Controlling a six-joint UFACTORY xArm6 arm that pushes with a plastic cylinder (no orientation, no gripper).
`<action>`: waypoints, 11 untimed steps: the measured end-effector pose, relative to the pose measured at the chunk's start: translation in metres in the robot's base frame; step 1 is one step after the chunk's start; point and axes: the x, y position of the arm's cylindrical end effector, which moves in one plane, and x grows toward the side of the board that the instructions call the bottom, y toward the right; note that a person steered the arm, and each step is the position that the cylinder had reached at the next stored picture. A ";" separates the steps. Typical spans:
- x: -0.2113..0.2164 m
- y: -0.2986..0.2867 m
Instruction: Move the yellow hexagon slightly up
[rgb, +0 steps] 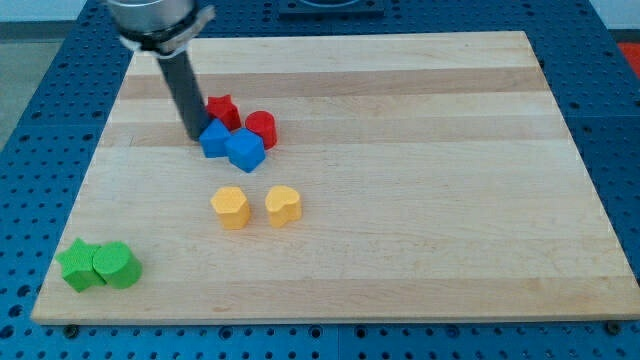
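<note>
Yellow hexagon untouched, mid desk; my tip above, beside blue block. Tool bare rod, holds nothing; must circle below hexagon.

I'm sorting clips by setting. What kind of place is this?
Probably a robotics lab bench: a wooden board lies on a blue perforated table, small blocks like the yellow hexagon are scattered on it, and my tip rests beside the blue blocks.

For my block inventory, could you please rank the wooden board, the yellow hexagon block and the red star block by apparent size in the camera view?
1. Wooden board, by far largest.
2. Yellow hexagon block.
3. Red star block, partly hidden and farther up the view, so its rank is unsure.
</note>
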 end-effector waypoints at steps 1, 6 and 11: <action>-0.001 -0.011; 0.155 -0.030; 0.127 0.038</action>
